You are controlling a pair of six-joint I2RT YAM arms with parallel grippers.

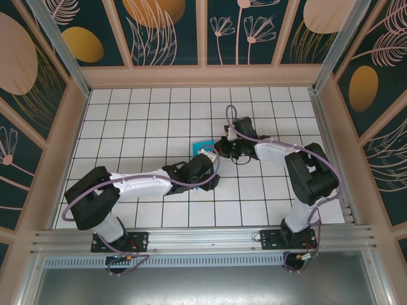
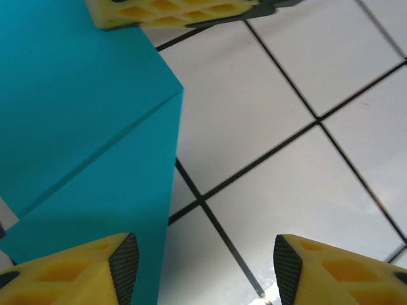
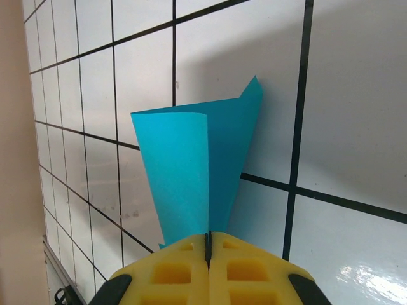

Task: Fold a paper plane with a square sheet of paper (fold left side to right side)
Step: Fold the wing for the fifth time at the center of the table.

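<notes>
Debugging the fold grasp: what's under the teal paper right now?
White tiled table with black grid lines runs up to the edges of the paper, and its shadow falls on the tile. The right gripper is shut on one end. Whatever lies directly beneath the sheet is covered.

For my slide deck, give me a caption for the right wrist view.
Right tool shut on folded cyan paper fanning out over white tiled table.

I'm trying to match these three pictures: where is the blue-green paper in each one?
Top external: paper near the middle of the picture.
Left wrist: paper covers the left side, creased diagonally.
Right wrist: paper at centre, pinched by the shut right gripper.
Shared landmark: white tiles with black lines.
</notes>
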